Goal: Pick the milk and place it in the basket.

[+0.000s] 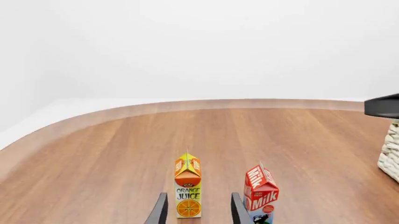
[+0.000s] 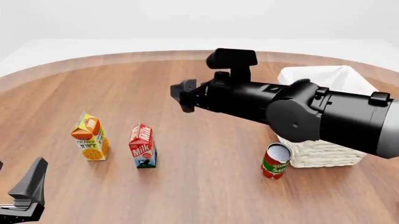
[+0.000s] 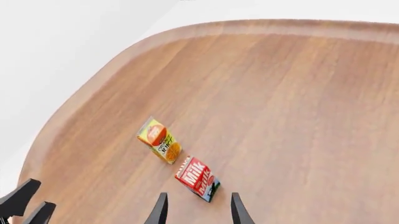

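Note:
The milk [image 2: 142, 145] is a red carton standing upright on the wooden table, right of the orange juice carton [image 2: 90, 137]. It also shows in the left wrist view [image 1: 260, 193] and the right wrist view [image 3: 197, 178]. The basket [image 2: 324, 149] stands at the right, largely hidden behind my right arm. My right gripper [image 2: 182, 95] is open and empty, high above the table's middle, well clear of the milk. My left gripper [image 1: 198, 212] is open and empty, low at the near left, with the juice carton straight ahead between its fingers [image 1: 240, 210] and the milk off to one side.
A red tomato sauce can [image 2: 275, 161] stands just in front of the basket's near left corner. The juice carton [image 1: 188, 186] is close beside the milk. The table's curved far edge [image 2: 124, 57] runs behind everything. The basket's woven wall [image 1: 391, 149] shows in the left wrist view.

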